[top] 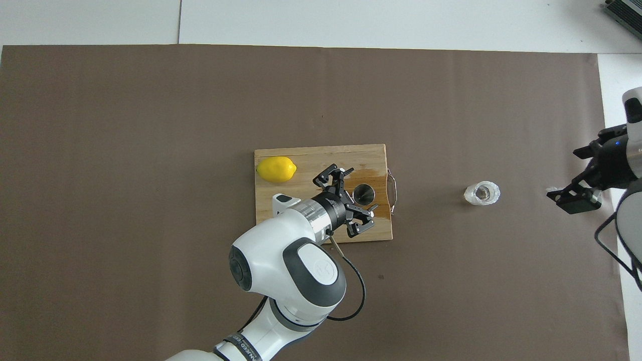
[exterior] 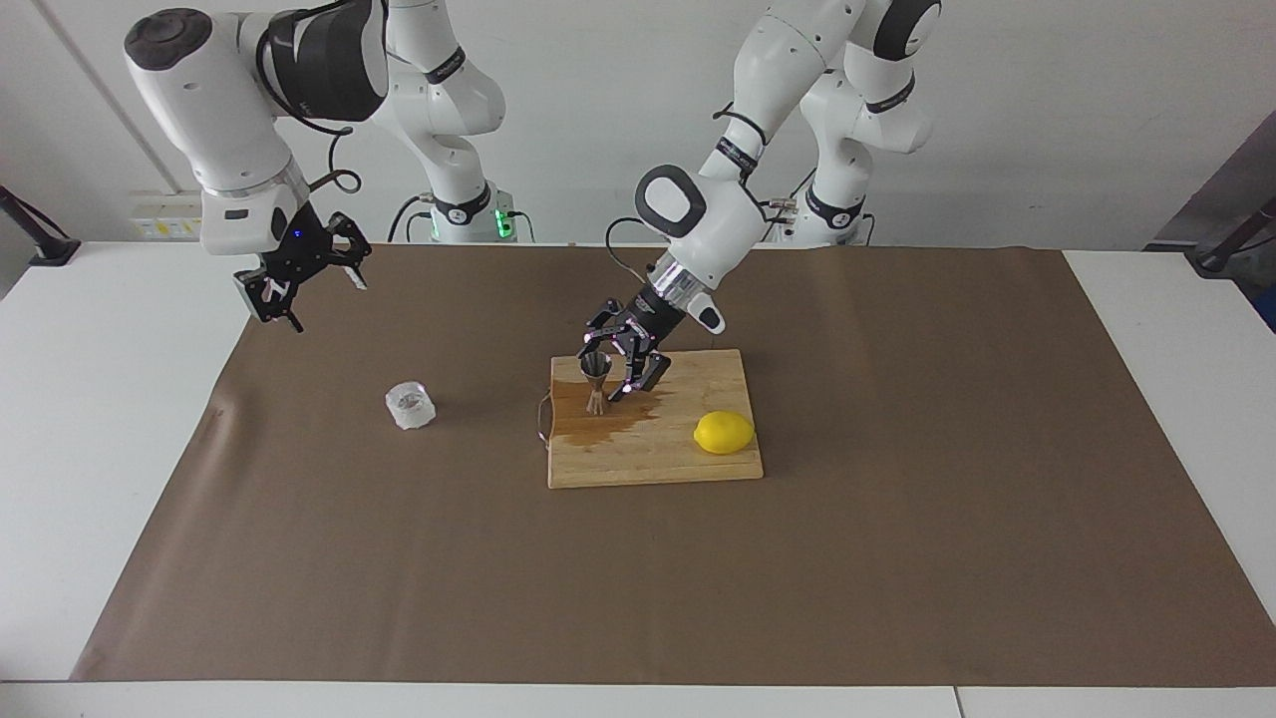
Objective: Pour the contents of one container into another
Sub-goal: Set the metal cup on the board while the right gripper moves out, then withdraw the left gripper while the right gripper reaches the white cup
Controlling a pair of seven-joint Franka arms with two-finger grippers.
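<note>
Left tool (exterior: 611, 371) is standing released around the jigger (exterior: 595, 383), upright on the wet cutting board (exterior: 653, 459); withdrawing carelessly risks tipping it. Tumbler (exterior: 411, 405) is sitting on the worktop toward the right arm's end. Right tool (exterior: 299, 282) is hanging spread, empty.

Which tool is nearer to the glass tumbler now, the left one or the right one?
Right. The right tool is raised near the glass tumbler, at the right arm's end; the left tool is beside the jigger on the board.
</note>
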